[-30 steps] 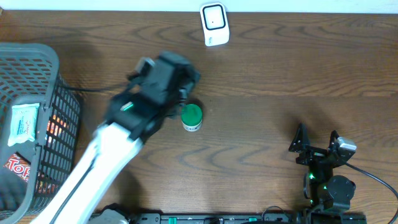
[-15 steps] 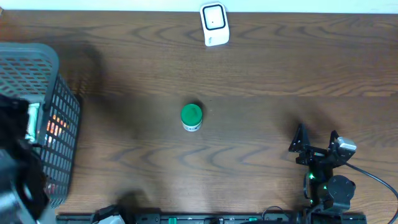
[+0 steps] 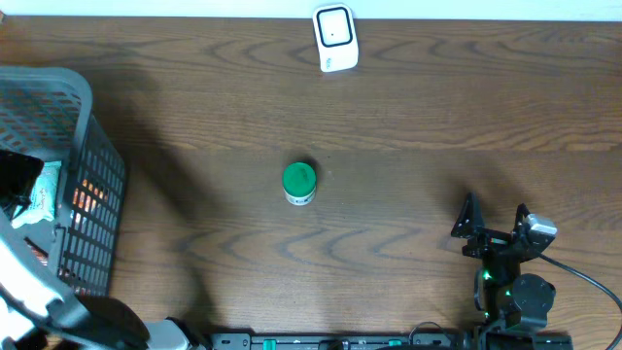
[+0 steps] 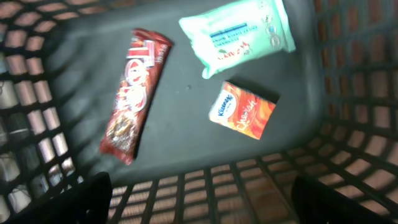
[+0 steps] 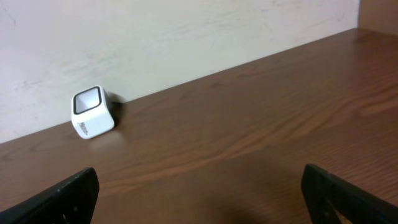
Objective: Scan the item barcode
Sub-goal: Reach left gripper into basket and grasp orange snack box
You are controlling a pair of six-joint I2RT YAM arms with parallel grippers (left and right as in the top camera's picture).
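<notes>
Overhead, basket (image 3: pixel 97 185): grey mesh basket at the 9 o'clock edge of the wooden table (image 3: pixel 437 97). The white left arm (image 3: pixel 39 292) reaches up from 8 o'clock, its dark end above the basket's open top.
Left wrist, left gripper (image 4: pixel 205 205): looks straight down into the basket, fingers (image 4: pixel 93 199) spread wide to the lower corners of the view. Nothing sits between them; it is released and touches no item.
Left wrist, chocolate bar (image 4: pixel 134 99): red-brown wrapper, lying flat on the basket floor at 9 o'clock, long axis running from 12 towards 7 o'clock.
Left wrist, wipes pack (image 4: pixel 239 34): mint-green soft pack at 1 o'clock on the floor, well apart from the bar.
Left wrist, orange box (image 4: pixel 244 112): small carton at 6 o'clock from the wipes pack, near it but apart, turned corner-on.
Overhead, green-lidded jar (image 3: pixel 299 183): stands upright alone at the table's centre, away from both grippers.
Overhead, barcode scanner (image 3: pixel 335 39): white block with a dark window at 12 o'clock, against the far edge; in the right wrist view it sits at 10 o'clock, below the pale wall (image 5: pixel 186 25).
Overhead, right gripper (image 3: pixel 496 206): at 4 o'clock, fingers parted and empty, pointing towards 12 o'clock over bare wood.
</notes>
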